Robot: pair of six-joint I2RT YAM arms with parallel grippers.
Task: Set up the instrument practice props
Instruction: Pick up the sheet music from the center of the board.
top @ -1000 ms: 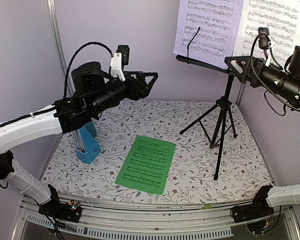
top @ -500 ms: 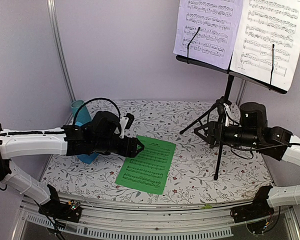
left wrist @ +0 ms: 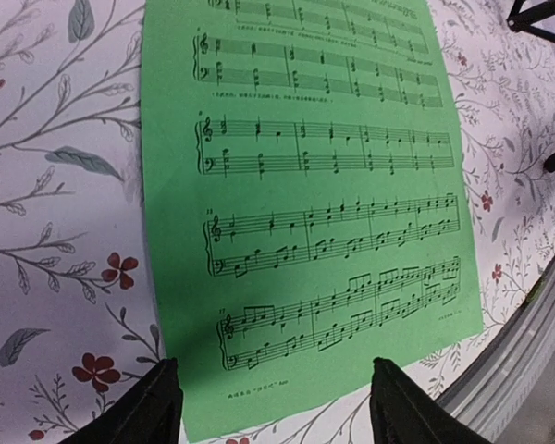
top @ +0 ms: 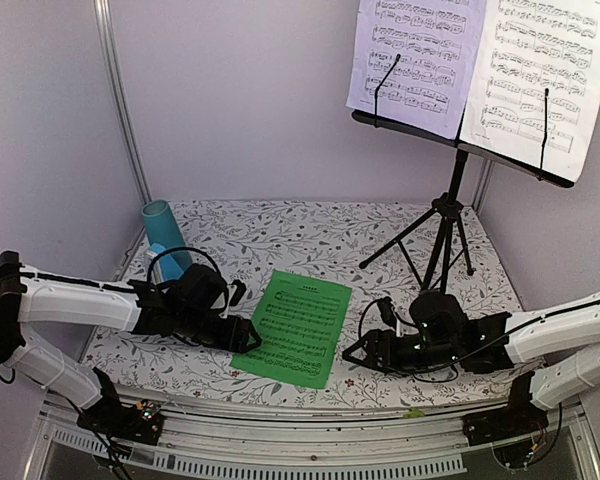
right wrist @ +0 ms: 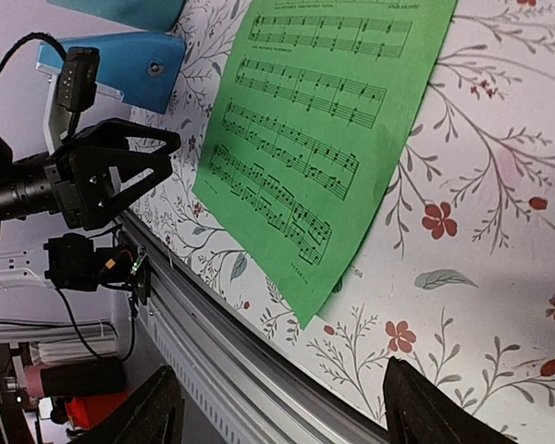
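Fingers (left wrist: 153, 412) of the left hand (top: 248, 338) stand apart with nothing between them, low over the flowered table (top: 310, 245). The green sheet-music page (top: 292, 328) lies flat right in front of this hand. In the left wrist view the page's near edge runs between the two fingertips, though I cannot tell whether they touch it. The right hand (top: 352, 352) is spread open and empty too. It sits just to the other side of the same page and points toward it, with the page's near corner ahead of its fingers. Beyond the left hand, behind its arm, stands the blue metronome (right wrist: 120, 67), with a teal cup (top: 160, 228) just behind that. Far beyond the right hand, the black music stand (top: 445, 225) stands upright on its tripod, and a pale purple page and a white page (top: 420, 60) rest side by side on its desk.
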